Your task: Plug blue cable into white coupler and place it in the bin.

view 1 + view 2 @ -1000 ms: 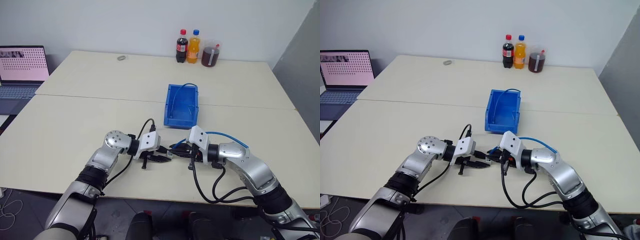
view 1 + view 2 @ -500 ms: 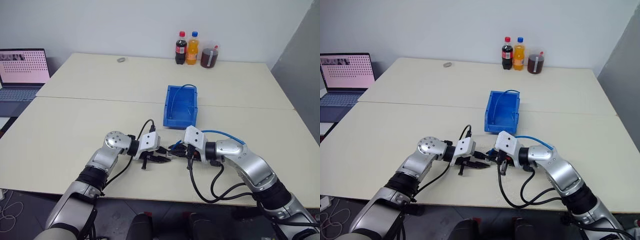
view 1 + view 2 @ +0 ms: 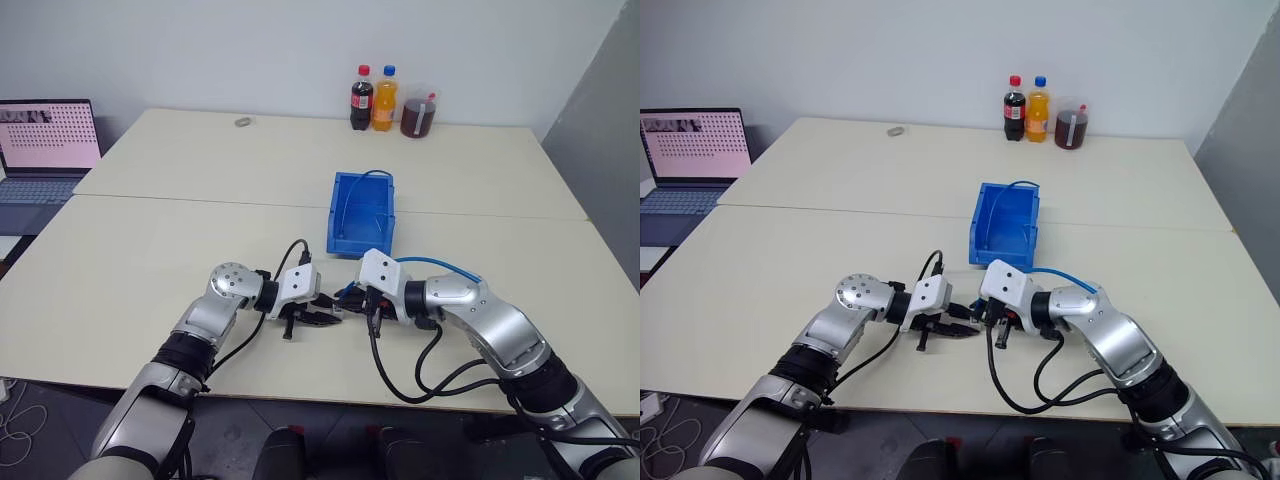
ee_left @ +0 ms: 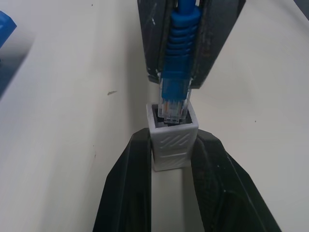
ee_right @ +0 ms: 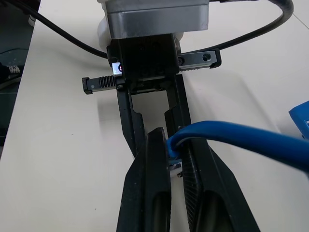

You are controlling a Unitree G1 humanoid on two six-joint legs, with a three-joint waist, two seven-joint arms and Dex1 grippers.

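L gripper [image 4: 170, 159] clamps white coupler [image 4: 171, 140], R gripper [image 5: 175, 162] pinches blue cable [image 4: 176, 87] w/ plug tip entering socket, not seated yet; bin [image 3: 362, 212] drop-off beyond both pending.

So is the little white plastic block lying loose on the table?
No, the small white plastic coupler block is clamped between the two black fingers of the left pincer, with the light-blue cable's clear plug entering its socket.

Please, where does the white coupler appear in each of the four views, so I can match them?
Left eye view: white coupler, lower centre, between both pincers.
Right eye view: lower centre, at the same meeting point.
Left wrist view: centre, gripped by black fingers.
Right wrist view: hidden behind the fingers; cannot tell.
Shared landmark: the blue cable.
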